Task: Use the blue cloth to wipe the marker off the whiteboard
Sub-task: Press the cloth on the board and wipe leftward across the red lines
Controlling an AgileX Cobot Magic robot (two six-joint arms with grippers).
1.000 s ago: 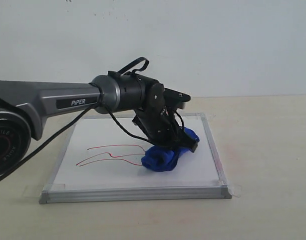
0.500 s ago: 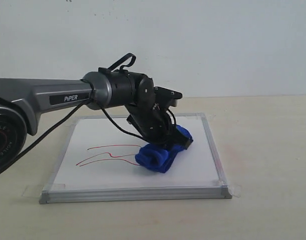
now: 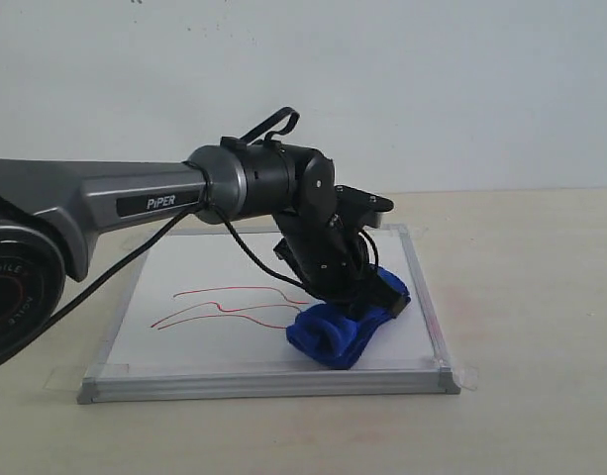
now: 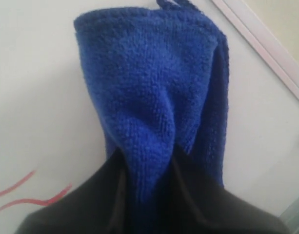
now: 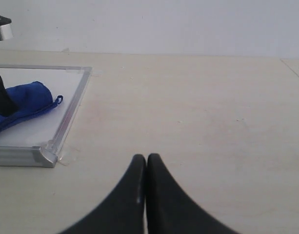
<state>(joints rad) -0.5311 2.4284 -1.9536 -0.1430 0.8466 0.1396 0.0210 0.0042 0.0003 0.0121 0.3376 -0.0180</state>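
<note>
The whiteboard (image 3: 184, 341) lies flat on the table, silver-framed with tape tabs at its corners. Thin wavy red marker lines (image 3: 224, 309) run across its left-middle part. The blue cloth (image 3: 341, 336) rests on the board near its front right, pressed down by my left gripper (image 3: 367, 297), which is shut on it. In the left wrist view the blue cloth (image 4: 149, 97) is pinched between the dark fingers (image 4: 90, 204), with marker strokes (image 4: 22, 192) beside them. My right gripper (image 5: 147, 163) hovers over bare table to the right of the board, shut and holding nothing. The right wrist view also shows the blue cloth (image 5: 22, 105).
The light wooden table (image 3: 531, 297) stretches to the right of the board. A pale wall stands behind it. My left arm (image 3: 135, 198) reaches in from the left, with a black cable (image 3: 105, 282) hanging over the board's left side.
My left gripper swept the cloth left, then back right and toward the board's front edge. The red lines look unchanged.
</note>
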